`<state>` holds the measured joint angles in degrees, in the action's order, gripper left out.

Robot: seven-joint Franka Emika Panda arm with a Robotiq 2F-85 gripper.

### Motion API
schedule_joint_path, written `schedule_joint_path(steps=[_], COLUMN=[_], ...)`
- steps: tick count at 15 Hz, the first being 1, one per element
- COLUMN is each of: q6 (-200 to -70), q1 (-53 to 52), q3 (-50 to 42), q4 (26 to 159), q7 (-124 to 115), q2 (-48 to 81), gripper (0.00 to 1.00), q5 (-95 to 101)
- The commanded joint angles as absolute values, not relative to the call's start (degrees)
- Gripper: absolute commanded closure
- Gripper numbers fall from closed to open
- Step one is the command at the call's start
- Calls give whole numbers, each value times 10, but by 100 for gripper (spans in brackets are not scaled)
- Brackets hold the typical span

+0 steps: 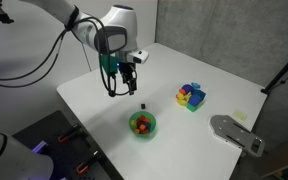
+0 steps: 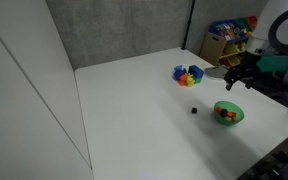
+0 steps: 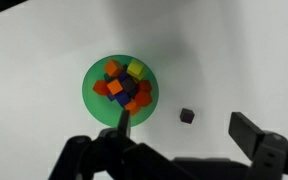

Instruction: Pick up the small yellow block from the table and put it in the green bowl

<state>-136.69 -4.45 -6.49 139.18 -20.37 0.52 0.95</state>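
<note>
The green bowl [image 3: 92, 92] holds several coloured blocks, among them a yellow block [image 3: 135, 69] at its upper right. The bowl shows in both exterior views [image 1: 142, 125] [image 2: 228, 112]. I see no loose yellow block on the table. A small dark block [image 3: 187, 116] lies on the white table just beside the bowl, and it shows in both exterior views [image 1: 141, 105] [image 2: 194, 110]. My gripper [image 3: 184, 135] is open and empty, hanging above the table near the bowl and the dark block [image 1: 122, 84] [image 2: 236, 80].
A cluster of colourful blocks [image 1: 191, 96] [image 2: 188, 75] sits further back on the white table [image 1: 94, 100]. A grey flat object [image 1: 234, 133] lies at one table edge. Shelves with clutter [image 2: 229, 35] stand behind the table.
</note>
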Motion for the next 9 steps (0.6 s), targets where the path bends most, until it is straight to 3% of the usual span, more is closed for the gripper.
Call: schedule_joint_path(steps=[1, 9], q6=[-1263, -1080], q1=[-29, -35], q3=[-34, 3], q4=[1360, 1276], q7=[-138, -58], q2=[-40, -119], gripper=[0, 0], q5=[-5, 19])
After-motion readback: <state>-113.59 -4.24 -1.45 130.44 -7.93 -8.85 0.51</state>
